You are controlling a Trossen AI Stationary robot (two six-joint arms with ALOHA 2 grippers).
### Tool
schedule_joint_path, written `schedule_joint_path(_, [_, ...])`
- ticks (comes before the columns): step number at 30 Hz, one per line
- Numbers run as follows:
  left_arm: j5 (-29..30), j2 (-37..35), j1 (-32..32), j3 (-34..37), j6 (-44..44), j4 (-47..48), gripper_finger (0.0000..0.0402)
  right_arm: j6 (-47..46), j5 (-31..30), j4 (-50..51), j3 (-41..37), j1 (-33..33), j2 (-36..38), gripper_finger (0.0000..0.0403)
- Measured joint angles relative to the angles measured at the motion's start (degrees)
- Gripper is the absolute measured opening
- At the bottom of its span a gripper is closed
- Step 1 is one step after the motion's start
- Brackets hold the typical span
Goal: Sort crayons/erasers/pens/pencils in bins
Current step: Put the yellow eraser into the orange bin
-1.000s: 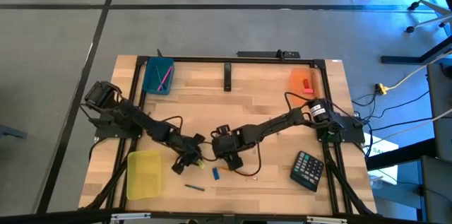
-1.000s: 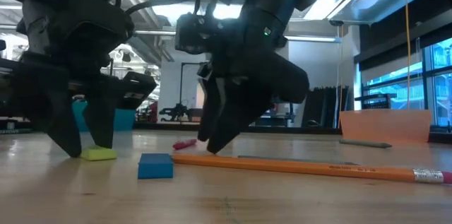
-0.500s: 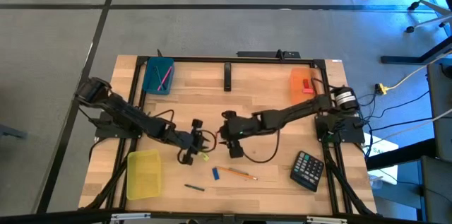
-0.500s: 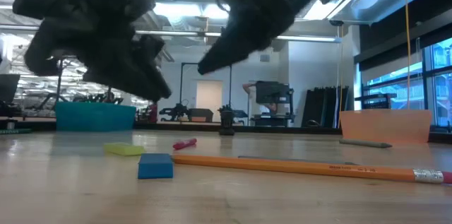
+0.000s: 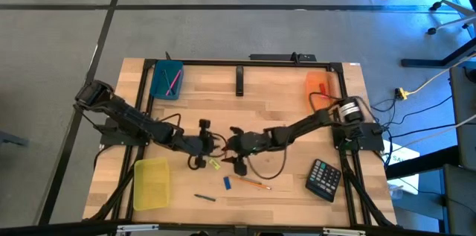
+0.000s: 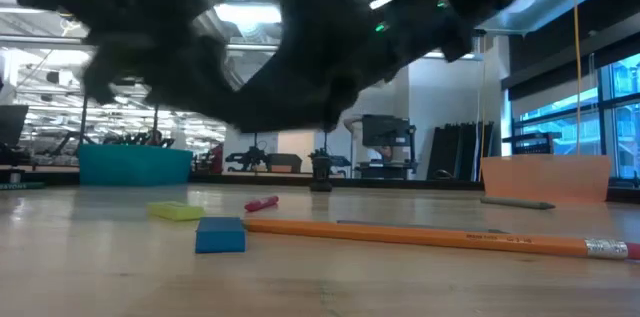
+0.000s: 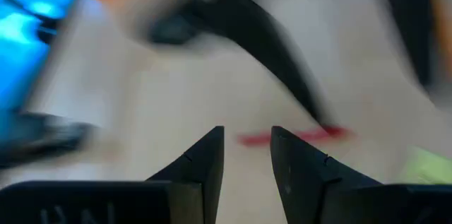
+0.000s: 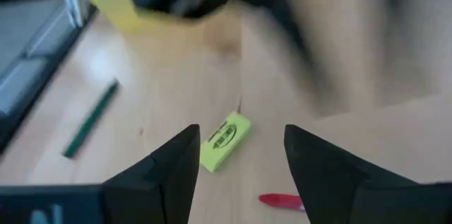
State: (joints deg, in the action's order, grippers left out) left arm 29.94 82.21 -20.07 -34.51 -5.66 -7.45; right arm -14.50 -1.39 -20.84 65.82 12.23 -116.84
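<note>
While both arms crowd the table's middle, the left gripper (image 5: 205, 144) has its fingers a little apart and empty; the right gripper (image 5: 236, 154) is partly open and empty. One yellow eraser (image 5: 214, 164) lies between them. Three bins: teal (image 5: 166, 80) at 11 o'clock, orange (image 5: 317, 85) at 1, yellow (image 5: 151, 183) at 8. Bare wood stays free near 12.

Yellow eraser (image 5: 215, 164) flat on the table, a short chunky block, just in front of the red crayon (image 6: 262, 203); blue eraser (image 5: 227, 183) flat and nearer the front edge than the yellow eraser, with the orange pencil (image 5: 255, 183) lying beside it. Teal bin (image 5: 166, 79) at the far left corner, holding thin sticks; orange bin (image 5: 317, 85) at the far right corner; yellow bin (image 5: 152, 182) at the near left, well apart from the yellow eraser.
</note>
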Motion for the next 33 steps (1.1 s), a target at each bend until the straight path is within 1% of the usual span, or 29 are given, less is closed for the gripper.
schedule_joint_path(3, [7.55,-2.39,0.7,-2.72,-2.41,1.08,0.011,0.72,-0.02,8.33,6.65,0.39,-4.59,0.0209])
schedule_joint_path(6, [13.52,-5.7,1.28,-5.55,-4.64,1.61,0.011,2.0,-0.05,15.98,13.7,0.59,-8.63,0.0209])
schedule_joint_path(10, [18.17,-11.2,1.66,-8.11,-6.12,1.17,0.011,3.19,0.2,23.52,21.39,0.74,-13.36,0.0209])
schedule_joint_path(14, [19.18,-16.16,2.0,-8.42,-6.55,1.5,0.011,2.69,2.08,25.77,25.9,0.76,-15.62,0.0209])
schedule_joint_path(18, [19.15,-18.92,1.94,-8.45,-6.5,1.54,0.011,1.49,3.0,26.26,26.79,0.76,-16.48,0.0209])
schedule_joint_path(20, [19.16,-19.55,1.96,-8.42,-6.5,1.63,0.011,1.5,2.86,28.34,26.93,0.76,-16.47,0.0209])
schedule_joint_path(22, [19.14,-19.64,1.96,-8.45,-6.48,1.8,0.011,1.5,1.73,30.85,27.07,0.78,-16.29,0.0209])
schedule_joint_path(27, [19.03,-19.18,2.09,-8.42,-6.69,2.64,0.011,0.97,-3.94,35.51,27.21,1.68,-16.13,0.0204])
schedule_joint_path(30, [19.05,-19.2,2.51,-8.4,-6.49,3.11,0.011,0.99,-7.8,36.13,27.21,2.18,-16.15,0.0187])
schedule_joint_path(33, [19.05,-19.2,3.06,-8.4,-6.46,4.42,0.011,1.53,-7.79,36.4,27.89,2.14,-16.3,0.0168])
